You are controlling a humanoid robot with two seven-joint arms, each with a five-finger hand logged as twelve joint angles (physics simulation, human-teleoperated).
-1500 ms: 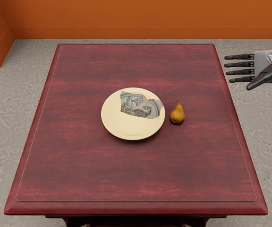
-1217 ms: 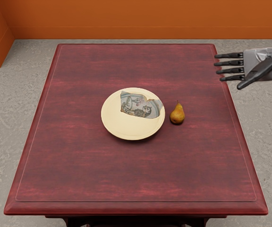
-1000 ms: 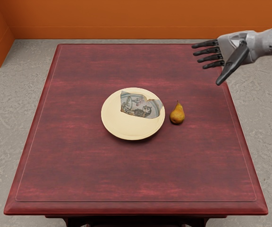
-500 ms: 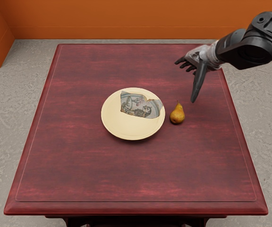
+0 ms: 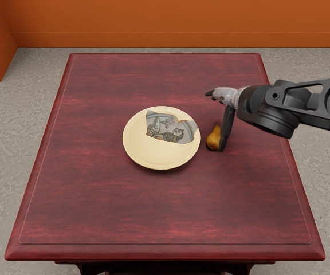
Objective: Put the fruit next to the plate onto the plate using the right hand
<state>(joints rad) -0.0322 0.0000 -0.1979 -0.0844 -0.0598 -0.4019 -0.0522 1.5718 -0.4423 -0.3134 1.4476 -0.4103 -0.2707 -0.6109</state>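
Fingers (image 5: 210, 93) of the right hand (image 5: 226, 106) point left and lie fairly straight above the table (image 5: 125, 200). The long dark thumb (image 5: 227, 129) hangs down from the palm. The hand is open and grips nothing yet. Its forearm comes in from the right edge, low and nearly level, which puts the palm beside the fruit, not over it.

The thumb stands against the right side of the pear (image 5: 212, 139) and hides part of it. Whether it really touches cannot be told from this angle. It sits on the side away from the plate, so the fingers can close from the plate side and pinch the fruit between them.

The pear stands on the table just beside the right rim of the plate (image 5: 132, 146), with a thin strip of wood between them. It is not on the plate. The plate is pale yellow with a printed picture (image 5: 168, 127) in its upper half, and nothing lies on it.

My judgement: this is the end of the reach, just before the grasp. The close should be gentle, since a pear is rounded and could tip or roll toward the plate if pushed from one side only. After that, only a short lift to the left is needed.
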